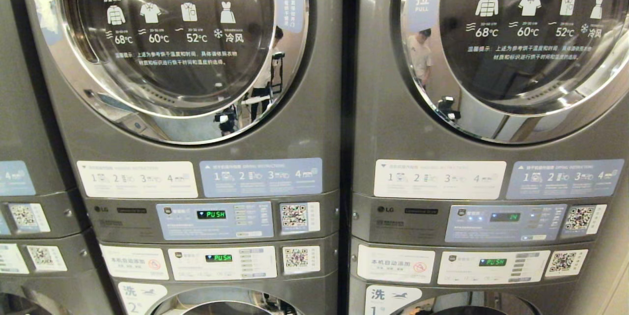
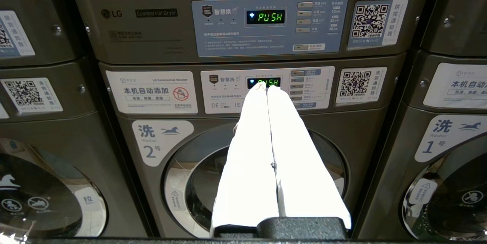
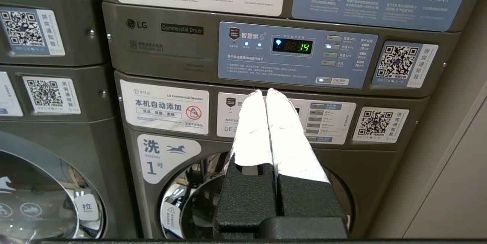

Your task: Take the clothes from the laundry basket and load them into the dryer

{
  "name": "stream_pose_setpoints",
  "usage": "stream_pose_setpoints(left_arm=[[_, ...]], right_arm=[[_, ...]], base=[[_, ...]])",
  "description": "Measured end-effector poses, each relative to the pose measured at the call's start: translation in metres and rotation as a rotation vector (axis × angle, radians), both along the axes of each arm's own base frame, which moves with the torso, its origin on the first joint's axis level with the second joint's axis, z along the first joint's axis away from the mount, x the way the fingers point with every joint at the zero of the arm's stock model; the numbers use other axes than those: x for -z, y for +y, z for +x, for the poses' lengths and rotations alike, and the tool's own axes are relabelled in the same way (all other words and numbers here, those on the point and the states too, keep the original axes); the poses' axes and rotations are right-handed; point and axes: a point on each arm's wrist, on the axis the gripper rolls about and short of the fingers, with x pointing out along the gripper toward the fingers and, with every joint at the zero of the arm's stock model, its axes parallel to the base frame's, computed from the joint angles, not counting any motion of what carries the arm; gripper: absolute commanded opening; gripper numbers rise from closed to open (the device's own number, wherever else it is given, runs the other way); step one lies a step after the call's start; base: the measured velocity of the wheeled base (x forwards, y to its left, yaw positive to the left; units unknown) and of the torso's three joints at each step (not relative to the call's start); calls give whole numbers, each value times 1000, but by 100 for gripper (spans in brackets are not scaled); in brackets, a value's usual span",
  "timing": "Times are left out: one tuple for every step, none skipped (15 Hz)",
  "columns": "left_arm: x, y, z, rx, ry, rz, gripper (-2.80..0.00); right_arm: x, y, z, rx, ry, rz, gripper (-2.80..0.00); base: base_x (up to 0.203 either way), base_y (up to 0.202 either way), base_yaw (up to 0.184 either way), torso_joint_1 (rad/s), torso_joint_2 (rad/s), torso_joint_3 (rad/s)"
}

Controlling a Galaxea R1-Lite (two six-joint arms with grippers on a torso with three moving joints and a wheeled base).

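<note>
Head view lacks both gripper sets, left gripper (image 2: 266, 86) and right gripper (image 3: 265, 93) pressed together

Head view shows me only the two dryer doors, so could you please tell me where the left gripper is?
Observer: The left gripper is lower down, facing the control panel of washer 2, with its fingers shut and empty.
Operator: Thank you, and the right gripper?
Observer: The right gripper is also shut and empty, facing the panel of washer 1.
</note>
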Motion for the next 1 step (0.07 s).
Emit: stream_pose_setpoints(left_arm=[[0, 0, 0, -2, 0, -13, -280]], right_arm=[[0, 0, 0, 2, 0, 15, -280]], base=[[0, 0, 0, 0, 0, 0]])
